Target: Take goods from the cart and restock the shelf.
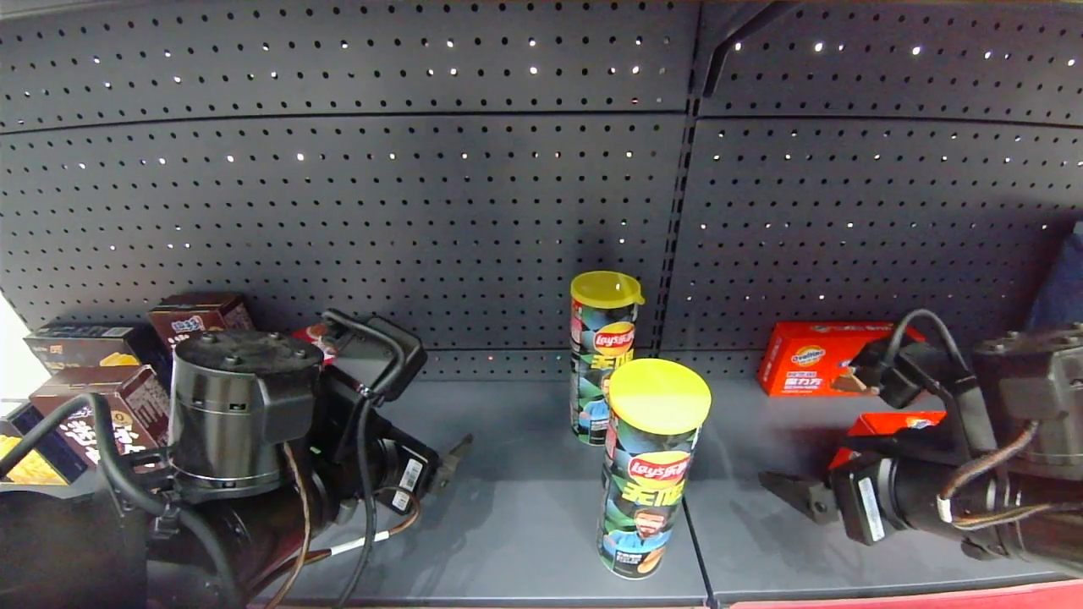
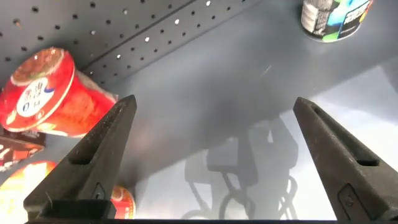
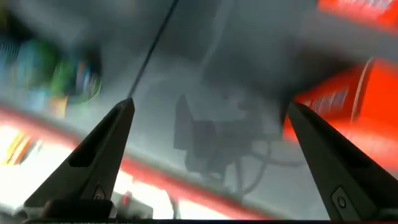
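Standing upright on the dark grey metal shelf deck (image 1: 525,507), two tall chip canisters with yellow plastic lids sit in file: front canister (image 1: 651,474) near the edge, rear canister (image 1: 603,355) toward the perforated back panel (image 1: 338,211). Labels face out, probably for shoppers. The left gripper (image 2: 214,106) is spread wide with nothing between its fingers, low over bare deck left of the canisters. The right gripper (image 3: 210,107) is likewise wide and empty, right of them, near the flat orange-red carton (image 1: 812,359). A red cup-noodle tub (image 2: 40,93) and brown boxes (image 1: 140,402) crowd the left end. Judgement: with both grippers free, a leftward nudge of the front canister with the right one comes next.
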Tool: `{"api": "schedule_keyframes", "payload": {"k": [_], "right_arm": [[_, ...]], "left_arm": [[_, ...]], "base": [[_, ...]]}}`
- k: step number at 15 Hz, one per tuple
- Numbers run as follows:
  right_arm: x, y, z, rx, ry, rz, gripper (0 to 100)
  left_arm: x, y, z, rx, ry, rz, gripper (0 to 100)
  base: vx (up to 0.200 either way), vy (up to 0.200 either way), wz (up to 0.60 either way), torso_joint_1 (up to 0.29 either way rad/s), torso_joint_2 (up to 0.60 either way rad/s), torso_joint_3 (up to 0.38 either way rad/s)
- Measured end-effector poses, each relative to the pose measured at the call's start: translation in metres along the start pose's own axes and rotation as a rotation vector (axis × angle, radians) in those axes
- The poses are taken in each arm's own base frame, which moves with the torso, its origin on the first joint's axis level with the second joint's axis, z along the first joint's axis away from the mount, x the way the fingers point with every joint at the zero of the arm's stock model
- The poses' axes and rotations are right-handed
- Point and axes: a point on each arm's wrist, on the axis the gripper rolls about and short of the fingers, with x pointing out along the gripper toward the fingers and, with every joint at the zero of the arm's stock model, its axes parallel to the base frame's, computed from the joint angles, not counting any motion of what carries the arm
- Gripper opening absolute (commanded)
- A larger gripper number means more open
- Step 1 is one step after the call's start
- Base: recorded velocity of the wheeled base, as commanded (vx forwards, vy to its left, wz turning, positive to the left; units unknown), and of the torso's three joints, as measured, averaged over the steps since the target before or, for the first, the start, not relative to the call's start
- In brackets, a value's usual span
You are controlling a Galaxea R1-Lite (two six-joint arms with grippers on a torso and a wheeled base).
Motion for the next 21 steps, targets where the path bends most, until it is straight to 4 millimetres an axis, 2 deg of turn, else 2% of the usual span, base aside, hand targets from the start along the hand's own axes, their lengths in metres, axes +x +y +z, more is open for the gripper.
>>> {"api": "schedule_keyframes", "payload": {"k": [8,13,21], "right_arm": [[0.032,0.042,-0.008,-0.096,0.072,0.100,100],[0.042,0.049,-0.008,-0.106,0.079,0.111,100],[0.046,0.055,-0.007,-0.116,0.078,0.124,100]], "left_arm": [[0.001,0.009,0.001,-0.018,-0.006,0.020,100],[0.002,0.009,0.001,-0.017,-0.002,0.019,100],[0.003,0.009,-0.001,-0.015,0.005,0.018,100]], "base": [[0.000,0.000,0.00,0.000,0.00,0.000],[0.000,0.000,0.00,0.000,0.00,0.000],[0.000,0.000,0.00,0.000,0.00,0.000]]}}
